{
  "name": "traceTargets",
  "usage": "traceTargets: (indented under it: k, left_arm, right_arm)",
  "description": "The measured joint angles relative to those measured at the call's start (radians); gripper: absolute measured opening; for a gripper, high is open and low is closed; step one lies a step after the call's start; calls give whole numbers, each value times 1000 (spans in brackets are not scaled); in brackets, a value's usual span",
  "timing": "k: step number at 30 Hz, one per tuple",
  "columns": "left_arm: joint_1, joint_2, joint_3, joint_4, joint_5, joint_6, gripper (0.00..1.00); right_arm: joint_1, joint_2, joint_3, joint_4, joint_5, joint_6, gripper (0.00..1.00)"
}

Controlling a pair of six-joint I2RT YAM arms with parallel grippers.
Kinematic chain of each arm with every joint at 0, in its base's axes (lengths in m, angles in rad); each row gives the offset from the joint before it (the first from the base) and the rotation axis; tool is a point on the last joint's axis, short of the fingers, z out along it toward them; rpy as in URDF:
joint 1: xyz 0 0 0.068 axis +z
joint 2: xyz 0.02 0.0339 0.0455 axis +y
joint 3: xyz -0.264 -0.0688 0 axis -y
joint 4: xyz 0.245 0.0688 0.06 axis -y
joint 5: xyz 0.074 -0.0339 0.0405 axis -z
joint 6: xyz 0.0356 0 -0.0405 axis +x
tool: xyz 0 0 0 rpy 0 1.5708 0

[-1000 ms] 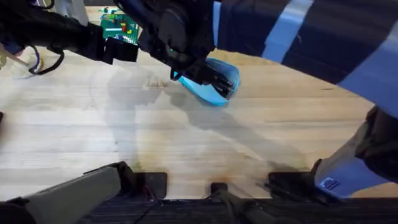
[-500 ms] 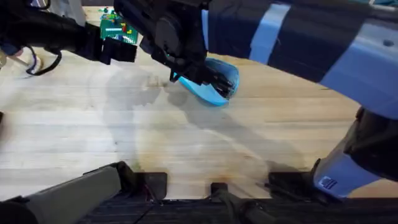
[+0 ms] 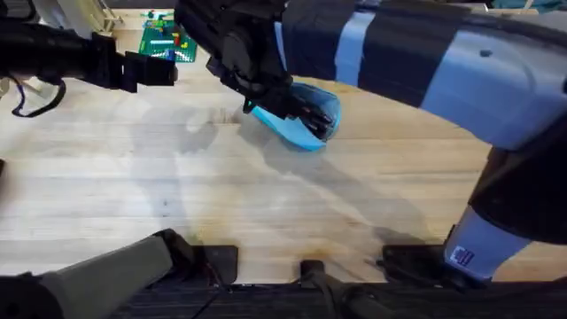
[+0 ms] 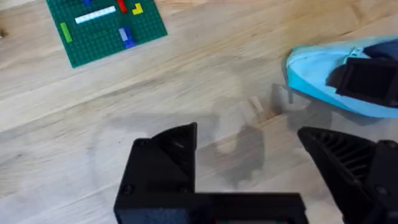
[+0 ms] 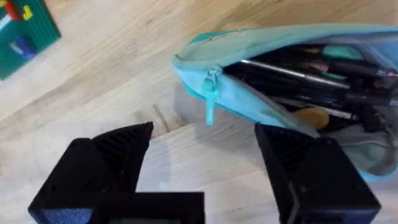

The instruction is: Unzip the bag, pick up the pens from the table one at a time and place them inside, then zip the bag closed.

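Note:
The light-blue bag [image 3: 306, 120] lies on the table [image 3: 266, 204] at the back centre, its zipper open. Several dark pens [image 5: 292, 74] lie inside the bag [image 5: 261, 99], and its zipper pull [image 5: 209, 96] hangs at the near end. My right gripper [image 3: 283, 108] hovers over that end of the bag; in the right wrist view it [image 5: 205, 130] is open, with nothing between its fingers. My left gripper [image 3: 159, 69] is off to the left of the bag. It [image 4: 249, 134] is open over bare wood, with the bag [image 4: 329, 81] beyond one finger.
A green brick baseplate [image 3: 168, 40] with a few small bricks lies at the back left, beside the left gripper. It appears again as the baseplate [image 4: 106, 28] in the left wrist view. The right arm spans the upper right of the overhead view.
The left gripper has drawn back to the left, away from the bag. The right arm has shifted slightly while its gripper stays over the bag's end.

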Motion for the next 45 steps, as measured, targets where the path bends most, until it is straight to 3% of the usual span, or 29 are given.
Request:
traceTargets:
  k: [19, 29, 40, 45]
  left_arm:
    - [0, 8, 0, 0, 7, 0, 993]
    - [0, 55, 0, 0, 29, 0, 993]
    - [0, 55, 0, 0, 31, 0, 993]
    - [0, 55, 0, 0, 31, 1, 993]
  right_arm:
    - [-11, 60, 0, 23, 69, -9, 990]
    - [-15, 60, 0, 38, 97, -17, 941]
    - [-49, 69, 0, 46, 97, -21, 827]
    - [-50, 73, 0, 48, 97, -36, 716]
